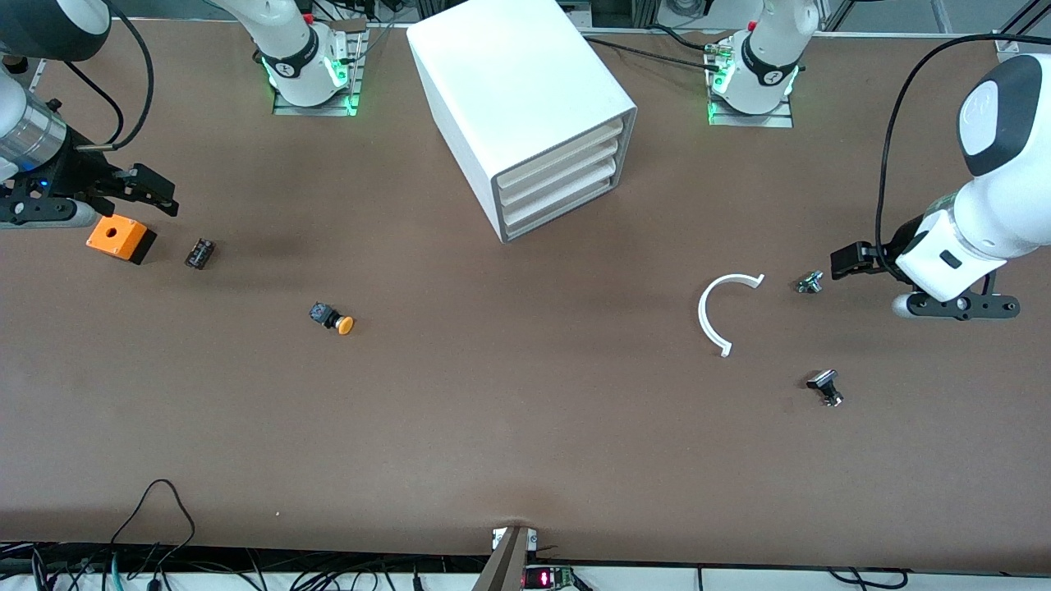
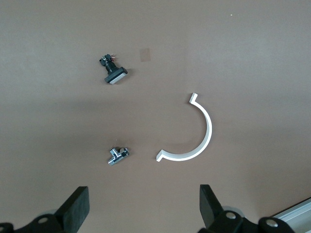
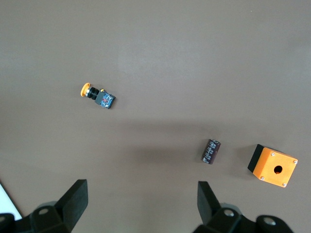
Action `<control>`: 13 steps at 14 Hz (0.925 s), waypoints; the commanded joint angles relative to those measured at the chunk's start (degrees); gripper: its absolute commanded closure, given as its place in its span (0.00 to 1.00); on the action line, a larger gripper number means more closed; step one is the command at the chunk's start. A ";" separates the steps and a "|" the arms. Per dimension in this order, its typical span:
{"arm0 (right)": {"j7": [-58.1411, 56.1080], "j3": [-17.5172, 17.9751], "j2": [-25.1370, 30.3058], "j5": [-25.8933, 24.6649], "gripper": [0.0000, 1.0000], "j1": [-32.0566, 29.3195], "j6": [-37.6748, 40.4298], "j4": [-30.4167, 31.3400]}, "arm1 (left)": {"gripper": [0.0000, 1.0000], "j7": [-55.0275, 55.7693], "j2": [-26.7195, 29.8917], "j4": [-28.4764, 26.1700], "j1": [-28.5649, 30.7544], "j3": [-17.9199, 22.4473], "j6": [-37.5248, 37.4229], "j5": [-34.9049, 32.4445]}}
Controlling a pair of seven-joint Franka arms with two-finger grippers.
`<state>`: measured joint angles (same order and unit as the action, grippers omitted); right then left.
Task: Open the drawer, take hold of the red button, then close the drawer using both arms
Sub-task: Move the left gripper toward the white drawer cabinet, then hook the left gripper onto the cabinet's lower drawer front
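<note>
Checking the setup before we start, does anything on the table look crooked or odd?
The cabinet sits turned at an angle to the table edge, its four drawers shut. The orange-capped button lies on its side. No red-capped button shows anywhere. Nothing looks spilled or broken.

Both pincers' bases are cut off in the wrist views; the closed drawer [image 1: 560, 207] hides its contents.
</note>
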<state>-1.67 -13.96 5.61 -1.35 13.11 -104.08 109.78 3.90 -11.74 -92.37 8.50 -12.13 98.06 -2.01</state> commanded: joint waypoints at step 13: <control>0.17 -0.19 -1.39 -0.41 0.00 -0.28 4.93 -10.20 | 0.00 -6.68 -4.25 -3.50 0.82 0.00 -6.67 18.14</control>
<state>-1.66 -14.09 5.56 -1.35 13.01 -99.80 101.50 1.85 -12.96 -93.67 9.49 -11.98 89.82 10.35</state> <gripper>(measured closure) 0.000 0.000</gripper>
